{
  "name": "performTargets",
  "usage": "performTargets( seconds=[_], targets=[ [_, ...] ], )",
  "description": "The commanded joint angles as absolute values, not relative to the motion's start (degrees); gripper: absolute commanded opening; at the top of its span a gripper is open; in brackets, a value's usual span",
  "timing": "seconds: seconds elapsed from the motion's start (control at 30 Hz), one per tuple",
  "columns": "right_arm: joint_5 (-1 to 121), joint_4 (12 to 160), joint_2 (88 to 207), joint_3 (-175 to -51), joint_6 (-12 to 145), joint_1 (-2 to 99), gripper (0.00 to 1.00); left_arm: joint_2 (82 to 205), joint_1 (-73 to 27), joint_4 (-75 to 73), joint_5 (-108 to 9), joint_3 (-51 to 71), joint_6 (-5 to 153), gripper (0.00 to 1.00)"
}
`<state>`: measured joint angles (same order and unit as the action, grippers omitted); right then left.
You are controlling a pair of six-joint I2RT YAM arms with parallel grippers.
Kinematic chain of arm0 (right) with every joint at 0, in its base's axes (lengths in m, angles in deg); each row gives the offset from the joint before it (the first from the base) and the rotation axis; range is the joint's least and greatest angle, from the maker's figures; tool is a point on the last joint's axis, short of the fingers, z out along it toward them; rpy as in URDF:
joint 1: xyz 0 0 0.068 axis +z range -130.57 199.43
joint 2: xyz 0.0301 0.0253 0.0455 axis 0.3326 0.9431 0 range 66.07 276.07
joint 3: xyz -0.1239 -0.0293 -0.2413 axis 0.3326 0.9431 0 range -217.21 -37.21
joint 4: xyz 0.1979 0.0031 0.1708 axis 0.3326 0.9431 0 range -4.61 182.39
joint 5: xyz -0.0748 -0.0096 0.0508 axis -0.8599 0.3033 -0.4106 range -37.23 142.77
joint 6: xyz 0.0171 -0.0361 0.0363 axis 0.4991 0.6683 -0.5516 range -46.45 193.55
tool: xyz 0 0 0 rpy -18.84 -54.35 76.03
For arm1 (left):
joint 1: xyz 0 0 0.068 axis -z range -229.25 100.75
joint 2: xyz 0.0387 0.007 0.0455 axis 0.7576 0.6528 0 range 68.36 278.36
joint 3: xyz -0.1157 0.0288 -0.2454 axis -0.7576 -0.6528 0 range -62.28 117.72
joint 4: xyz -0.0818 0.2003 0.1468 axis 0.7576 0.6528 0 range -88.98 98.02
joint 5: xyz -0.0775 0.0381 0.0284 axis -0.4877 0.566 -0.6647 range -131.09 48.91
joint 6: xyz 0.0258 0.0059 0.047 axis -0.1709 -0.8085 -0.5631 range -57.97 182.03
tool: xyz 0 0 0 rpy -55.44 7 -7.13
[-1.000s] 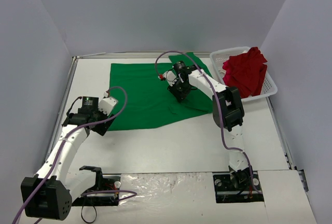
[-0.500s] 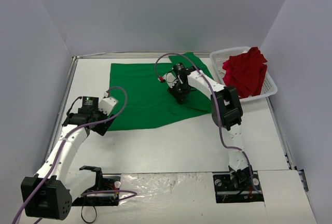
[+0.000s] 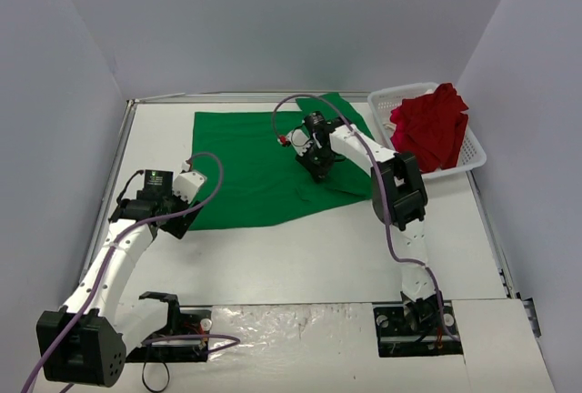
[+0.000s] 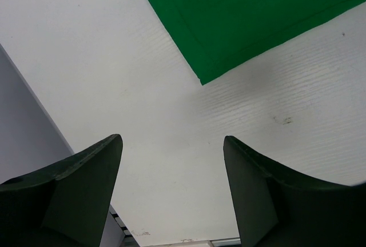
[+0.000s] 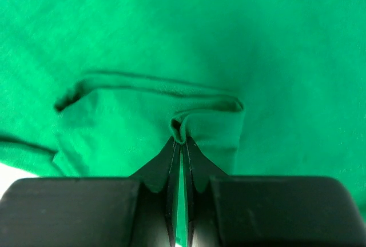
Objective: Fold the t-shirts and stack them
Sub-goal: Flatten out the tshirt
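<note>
Your right gripper point(image 5: 180, 142) is pinched tight on a raised fold of the green t-shirt point(image 3: 241, 170); your left gripper point(image 4: 171, 144) gapes over the table point(image 4: 86, 58), the shirt's near-left corner close by.

Overhead view from above and behind both arm bases, looking down across the whole table point(image 3: 300, 256). The left wrist view looks down past the left gripper point(image 4: 171, 139) at bare table and one corner of the green t-shirt point(image 4: 251, 18). The right wrist view sits very close behind the right gripper point(image 5: 180, 144), and green cloth nearly fills it. All three views share that t-shirt.
</note>
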<state>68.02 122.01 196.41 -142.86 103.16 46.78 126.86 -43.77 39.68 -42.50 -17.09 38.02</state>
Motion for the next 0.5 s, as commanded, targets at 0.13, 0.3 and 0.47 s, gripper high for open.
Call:
performTargets(
  seconds=[0.13, 0.3, 0.47],
  targets=[
    [66.84, 126.52, 182.36, -139.7, 102.21, 46.58, 0.0, 127.25, -44.15, 40.22, -41.7, -15.0, 37.5, 0.71],
    [67.89, 127.66, 174.28, -135.31, 101.24, 46.67, 0.0, 126.81, -43.89, 41.19, -43.28, -13.68, 35.66, 0.7],
    [67.81, 127.93, 167.42, -126.44, 101.24, 46.67, 0.0, 126.54, -43.89, 41.89, -44.6, -12.36, 32.59, 0.73]
  ],
)
